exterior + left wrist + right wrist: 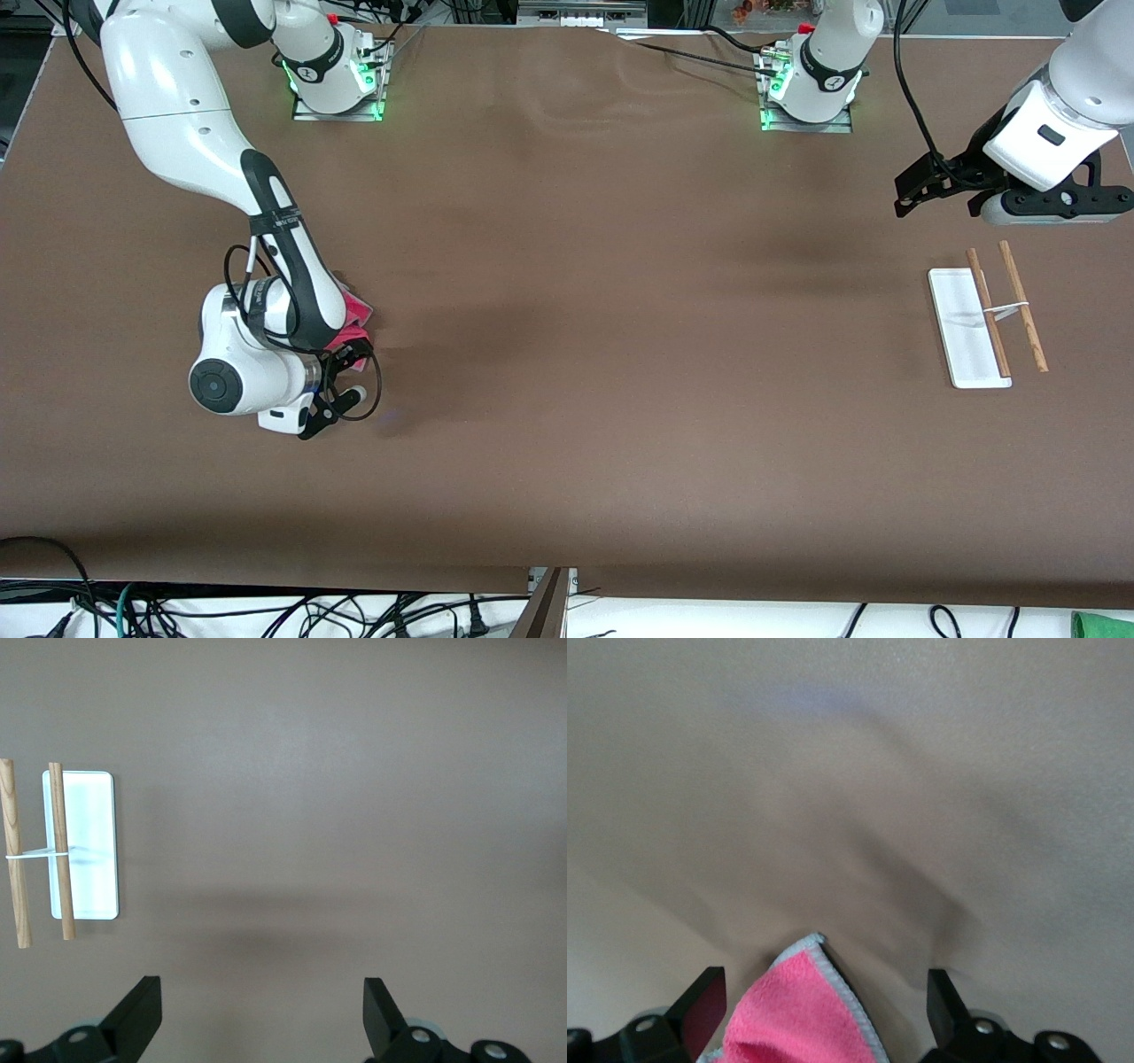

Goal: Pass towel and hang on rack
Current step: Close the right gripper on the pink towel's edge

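Note:
The pink-red towel (pixel 358 312) lies on the brown table toward the right arm's end, mostly hidden under that arm. My right gripper (pixel 347 383) hangs low over it, open. In the right wrist view a grey-edged corner of the towel (pixel 799 1010) lies between the spread fingers of the right gripper (pixel 824 988), which do not close on it. The rack (pixel 961 328) stands toward the left arm's end, its white base under two wooden rods (pixel 1023 306). My left gripper (pixel 905 190) hovers open and empty over bare table beside the rack (pixel 89 846); its fingers (pixel 142 1005) stand wide apart.
A brown cloth covers the whole table (pixel 602 354). The two arm bases (pixel 337 80) stand on lit plates along the edge farthest from the front camera. Cables (pixel 266 611) lie below the table's near edge.

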### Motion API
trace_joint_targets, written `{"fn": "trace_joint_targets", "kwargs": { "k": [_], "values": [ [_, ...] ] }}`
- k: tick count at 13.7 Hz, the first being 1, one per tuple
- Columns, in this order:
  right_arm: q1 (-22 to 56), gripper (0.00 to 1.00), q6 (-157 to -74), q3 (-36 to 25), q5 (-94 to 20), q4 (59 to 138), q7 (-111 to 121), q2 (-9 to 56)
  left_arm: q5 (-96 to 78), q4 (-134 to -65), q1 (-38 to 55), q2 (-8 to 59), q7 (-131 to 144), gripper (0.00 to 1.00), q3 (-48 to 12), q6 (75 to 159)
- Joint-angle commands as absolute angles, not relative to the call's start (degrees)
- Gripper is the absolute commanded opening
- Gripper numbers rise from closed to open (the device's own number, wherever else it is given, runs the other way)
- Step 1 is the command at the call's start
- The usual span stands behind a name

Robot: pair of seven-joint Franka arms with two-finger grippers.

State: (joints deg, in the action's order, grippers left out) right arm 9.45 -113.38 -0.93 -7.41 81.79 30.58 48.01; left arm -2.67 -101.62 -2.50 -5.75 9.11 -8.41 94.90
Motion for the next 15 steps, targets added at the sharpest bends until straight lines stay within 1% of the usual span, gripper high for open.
{"fn": "trace_joint_targets", "kwargs": {
  "k": [1,2,4,6,7,14,15],
  "values": [
    [9.4,0.98,-113.82,-0.79,-8.7,81.91,31.9,48.25,-3.6,-101.6,-2.99,-6.5,9.4,1.0,-8.79,94.39],
    [9.49,0.91,-113.64,-0.79,-8.7,82.0,31.82,48.16,-3.6,-101.6,-2.99,-6.5,9.4,1.0,-8.79,94.39],
    [9.93,0.82,-113.2,-0.7,-8.7,82.0,31.29,47.99,-3.6,-101.6,-2.99,-6.5,9.4,1.0,-8.79,94.39],
    [10.02,0.66,-113.03,-0.79,-8.7,82.26,31.11,47.99,-3.6,-101.6,-2.99,-6.5,9.4,1.0,-8.79,94.39],
    [10.02,0.63,-113.11,-0.7,-8.7,82.44,31.11,47.99,-3.6,-101.6,-2.99,-6.5,9.4,1.0,-8.79,94.39],
    [10.28,0.63,-113.11,-0.7,-9.14,83.85,31.03,48.25,-3.6,-101.6,-2.99,-6.5,9.4,1.0,-8.79,94.39],
    [10.46,0.56,-113.03,-0.7,-9.14,83.85,31.03,48.25,-3.6,-101.6,-2.99,-6.5,9.4,1.0,-8.79,94.39]
  ]
}}
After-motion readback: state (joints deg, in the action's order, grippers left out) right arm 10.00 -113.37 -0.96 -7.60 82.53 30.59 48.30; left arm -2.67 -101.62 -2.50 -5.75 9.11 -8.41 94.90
